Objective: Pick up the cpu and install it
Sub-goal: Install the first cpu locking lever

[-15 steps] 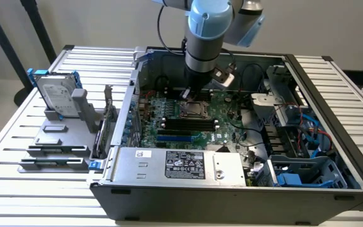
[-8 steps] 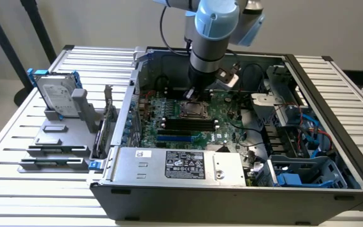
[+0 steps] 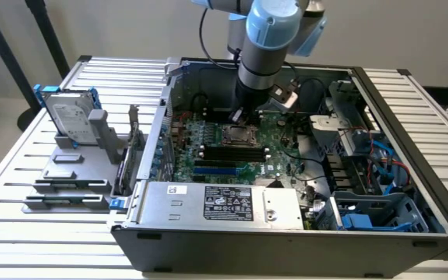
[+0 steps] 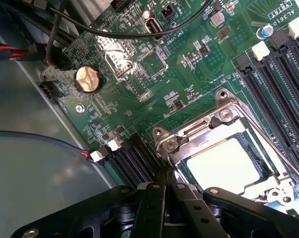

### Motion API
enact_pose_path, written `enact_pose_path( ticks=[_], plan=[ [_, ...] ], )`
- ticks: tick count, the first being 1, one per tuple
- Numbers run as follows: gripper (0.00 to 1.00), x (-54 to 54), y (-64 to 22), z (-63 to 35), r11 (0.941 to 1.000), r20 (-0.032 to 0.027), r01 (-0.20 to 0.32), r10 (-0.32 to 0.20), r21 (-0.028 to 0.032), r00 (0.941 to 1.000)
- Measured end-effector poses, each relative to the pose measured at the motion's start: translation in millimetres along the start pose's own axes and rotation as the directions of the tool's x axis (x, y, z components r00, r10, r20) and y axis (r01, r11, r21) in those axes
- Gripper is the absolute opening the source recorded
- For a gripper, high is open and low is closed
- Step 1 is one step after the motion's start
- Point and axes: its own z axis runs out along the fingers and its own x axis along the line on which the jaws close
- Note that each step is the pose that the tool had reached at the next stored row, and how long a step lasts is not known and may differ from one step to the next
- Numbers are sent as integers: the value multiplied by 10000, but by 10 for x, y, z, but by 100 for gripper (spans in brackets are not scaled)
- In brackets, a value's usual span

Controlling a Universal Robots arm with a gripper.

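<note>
Slatted metal bench (image 3: pixel 21 192) carrying an open computer case (image 3: pixel 286 233); plain wall behind. Item: green board (image 4: pixel 154 79) lying flat inside the case, with socket frame (image 4: pixel 204 129) of bright metal. Item: cpu (image 4: pixel 223 166), pale square top, seated within the socket frame, flat. Judged light, thin, rigid, fragile on its underside; best held by opposite edges, never the faces. Item: hand (image 4: pixel 166 191), black fingers closed together, nothing between them, poised just beside the socket's corner. Also: upright silver drive (image 3: pixel 72 119) on a grey rack, well apart.
</note>
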Motion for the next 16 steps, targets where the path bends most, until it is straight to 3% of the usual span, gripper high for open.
enact_pose_path(
  ticks=[6, 16],
  plan=[
    [11, 11, 16, -1, 10000, 56, -31, 30, 76, 10000],
    [11, 19, 27, -1, 10000, 63, -36, 35, 91, 10000]
  ],
)
